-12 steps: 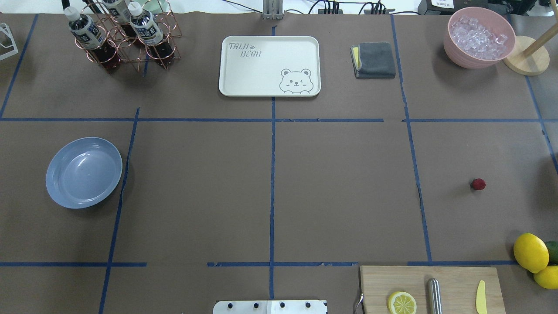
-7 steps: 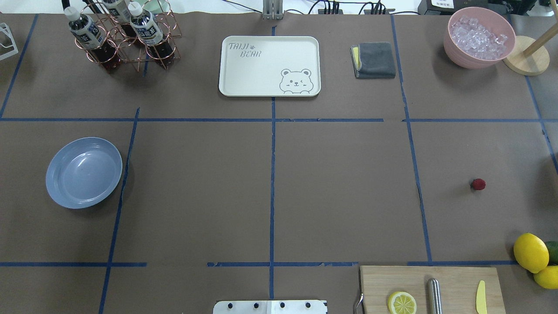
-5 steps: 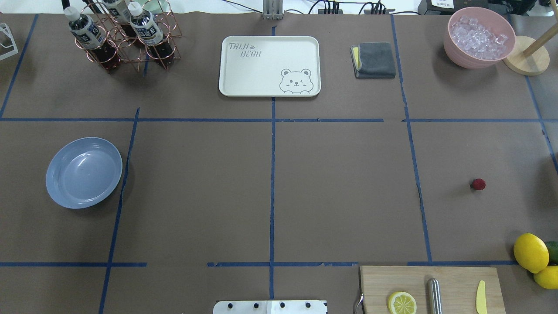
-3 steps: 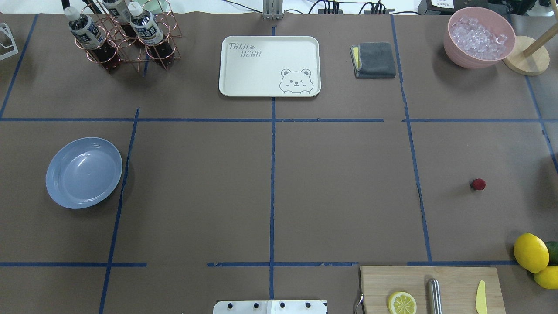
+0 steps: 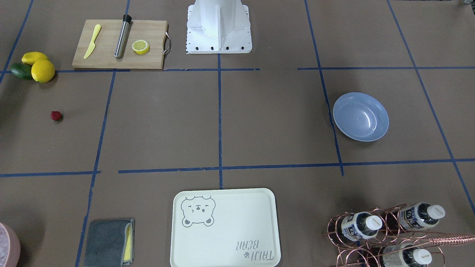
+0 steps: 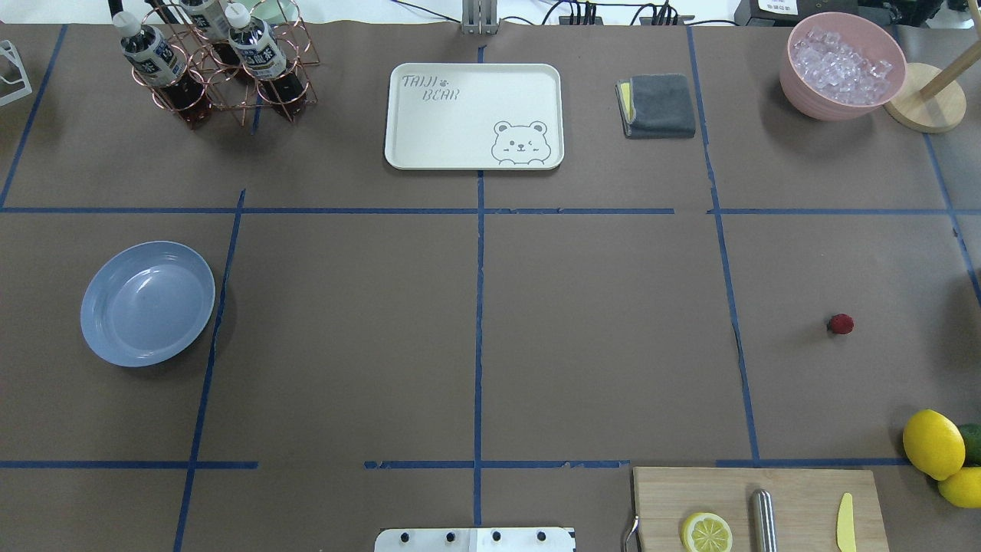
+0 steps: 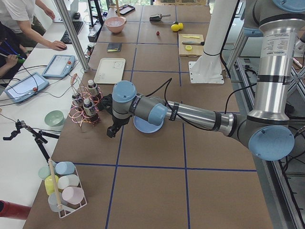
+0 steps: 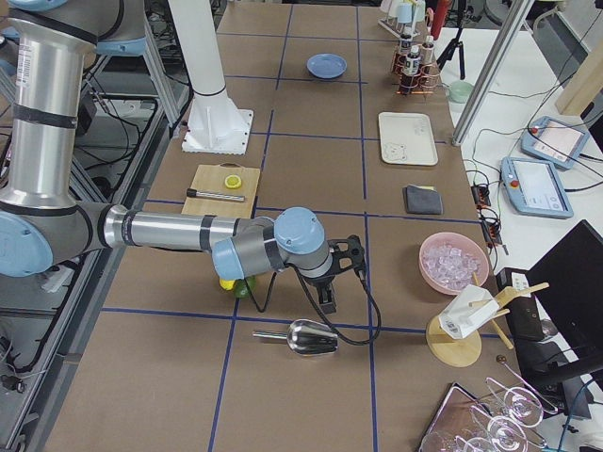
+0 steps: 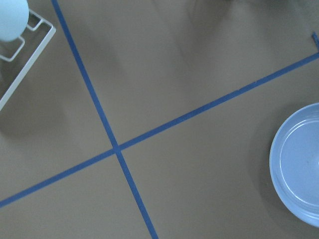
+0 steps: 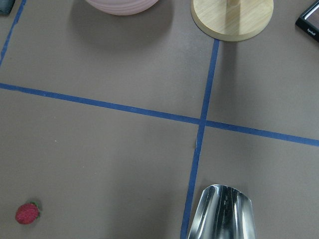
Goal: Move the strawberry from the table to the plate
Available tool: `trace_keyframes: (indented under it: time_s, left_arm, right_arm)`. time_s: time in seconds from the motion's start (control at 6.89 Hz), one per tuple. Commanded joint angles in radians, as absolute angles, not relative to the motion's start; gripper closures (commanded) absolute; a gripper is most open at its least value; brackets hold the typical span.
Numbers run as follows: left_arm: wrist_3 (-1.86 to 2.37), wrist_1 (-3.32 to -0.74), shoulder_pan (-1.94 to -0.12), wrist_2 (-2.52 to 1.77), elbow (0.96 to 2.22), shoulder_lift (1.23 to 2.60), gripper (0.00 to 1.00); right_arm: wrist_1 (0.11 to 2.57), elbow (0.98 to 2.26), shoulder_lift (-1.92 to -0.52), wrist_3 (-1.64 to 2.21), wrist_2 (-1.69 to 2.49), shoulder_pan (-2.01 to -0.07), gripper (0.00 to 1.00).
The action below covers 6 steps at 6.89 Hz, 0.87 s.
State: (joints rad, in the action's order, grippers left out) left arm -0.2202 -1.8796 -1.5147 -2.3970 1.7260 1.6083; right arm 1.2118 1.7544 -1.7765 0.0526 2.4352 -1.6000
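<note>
The strawberry (image 6: 841, 324) (image 5: 56, 116) (image 10: 27, 213), tiny and dark red, lies on the brown-paper table (image 6: 598, 330) at the robot's right. The light-blue plate (image 6: 147, 303) (image 5: 360, 116) (image 9: 299, 169) sits far off at the robot's left with nothing in it. Neither arm shows in the overhead or front views. The left gripper (image 7: 111, 130) shows only in the exterior left view, hanging over the table just beyond the plate; I cannot tell its state. Only the exterior right view holds the right gripper (image 8: 329, 294), past the strawberry's end of the table; I cannot tell its state.
A cutting board (image 6: 759, 506) with a lemon half, a metal rod and a yellow knife lies near the robot's base. Lemons (image 6: 933, 443), a pink bowl of ice (image 6: 841, 65), a metal scoop (image 10: 224, 211), a cream bear tray (image 6: 474, 115), a grey cloth (image 6: 657, 105) and a bottle rack (image 6: 222, 65) stand around.
</note>
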Motion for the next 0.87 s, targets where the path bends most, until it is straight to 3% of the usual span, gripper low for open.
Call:
trace_keyframes:
  time_s: [0.0,0.29,0.44,0.73]
  left_arm:
    - [-0.160,-2.069,-1.514,-2.426,1.658,1.606,0.00]
    - [-0.156,-2.225,-1.481,-2.427,1.660,1.570,0.00]
    - [-0.125,-2.218,-1.382,-2.425,1.660,1.560,0.00]
    - [0.207,-2.335,-1.240,-2.372,1.641,1.513,0.00]
  right_arm:
    - [1.200,1.749,-1.779,0.063,2.444,-1.600,0.00]
    - [1.197,1.752,-1.776,0.051,2.444,-1.598,0.00]
    - [1.197,1.753,-1.776,0.057,2.445,-1.598,0.00]
    - [1.198,1.749,-1.778,0.066,2.447,-1.597,0.00]
